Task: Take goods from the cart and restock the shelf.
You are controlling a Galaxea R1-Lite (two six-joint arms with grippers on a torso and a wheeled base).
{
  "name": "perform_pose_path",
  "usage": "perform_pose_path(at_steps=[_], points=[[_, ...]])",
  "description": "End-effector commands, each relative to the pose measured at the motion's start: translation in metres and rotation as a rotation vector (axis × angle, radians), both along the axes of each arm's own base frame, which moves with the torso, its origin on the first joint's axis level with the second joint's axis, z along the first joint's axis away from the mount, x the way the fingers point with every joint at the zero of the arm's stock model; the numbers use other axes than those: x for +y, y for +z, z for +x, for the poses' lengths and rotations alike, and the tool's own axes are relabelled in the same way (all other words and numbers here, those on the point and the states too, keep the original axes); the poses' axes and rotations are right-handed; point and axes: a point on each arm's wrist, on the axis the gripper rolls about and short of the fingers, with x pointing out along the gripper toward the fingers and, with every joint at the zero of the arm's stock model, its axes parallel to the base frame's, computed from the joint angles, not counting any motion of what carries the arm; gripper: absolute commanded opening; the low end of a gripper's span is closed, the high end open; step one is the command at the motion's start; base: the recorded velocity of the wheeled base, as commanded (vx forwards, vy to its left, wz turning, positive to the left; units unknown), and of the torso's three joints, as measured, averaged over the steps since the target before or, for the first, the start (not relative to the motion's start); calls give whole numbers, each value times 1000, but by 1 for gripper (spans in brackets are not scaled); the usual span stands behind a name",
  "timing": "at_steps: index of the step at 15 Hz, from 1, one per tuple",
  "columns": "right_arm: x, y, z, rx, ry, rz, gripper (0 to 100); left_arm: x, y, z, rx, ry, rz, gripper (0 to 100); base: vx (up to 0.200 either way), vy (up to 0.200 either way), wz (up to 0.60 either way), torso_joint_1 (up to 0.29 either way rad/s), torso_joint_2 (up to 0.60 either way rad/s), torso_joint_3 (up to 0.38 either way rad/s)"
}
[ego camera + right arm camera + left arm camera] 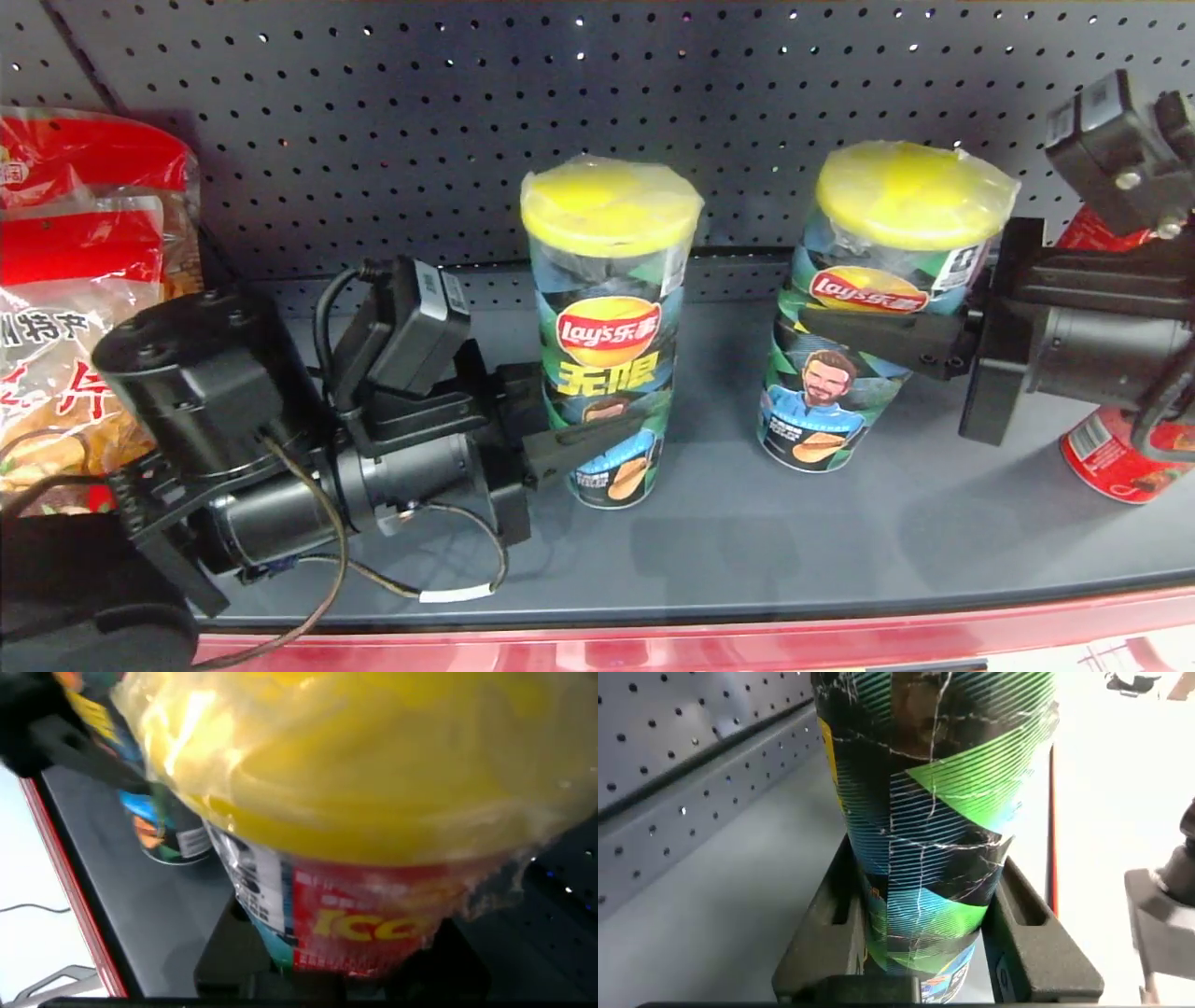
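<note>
**Q:** Item one?
**A:** Tall tapered cardboard tube with green-and-blue print and a yellow lid under clear film: the left chip canister [609, 317]. It stands upright mid-way along the grey metal shelf [840, 541], in front of the dark perforated back panel [373, 121]. The left gripper [635, 420] is clamped on its lower part.

**Q:** Confirmed how?
**A:** By the left wrist view. There the tube sits between two black fingers [1036, 952], both pressed against its sides. The head view gives one finger only, across the front; the other is hidden behind the tube.

**Q:** Item two?
**A:** Same make: the right chip canister [868, 373]. It leans slightly, near the first but apart from it. The right gripper [840, 313] is closed on it high up, just under the lid. Whether its base sits flat on the shelf is hard to make out.

**Q:** Right wrist view?
**A:** The yellow film-wrapped lid [374, 765], close up and blurred, with dark shapes cut off beneath it. Farther off is the foot of the left chip canister, a black finger crossing above it.

**Q:** Other stock?
**A:** A red metal can [1111, 457] at the shelf's right end, partly hidden behind the right arm. A red-and-clear snack bag [56, 280] at the left end, cut off by the frame. A red strip [653, 644] runs along the shelf's front edge
</note>
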Motion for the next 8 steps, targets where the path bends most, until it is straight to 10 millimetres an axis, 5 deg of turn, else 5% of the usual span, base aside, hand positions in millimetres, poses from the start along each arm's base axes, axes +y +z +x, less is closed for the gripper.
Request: perform_pose_path(at_steps=[1, 8], points=[[4, 2, 8, -1, -8, 0, 0, 11, 1, -17, 0, -9, -1, 0, 0, 0, 0, 0, 0, 0], [9, 1, 15, 4, -5, -4, 0, -4, -12, -13, 49, -37, 37, 0, 0, 0, 0, 0, 0, 0]])
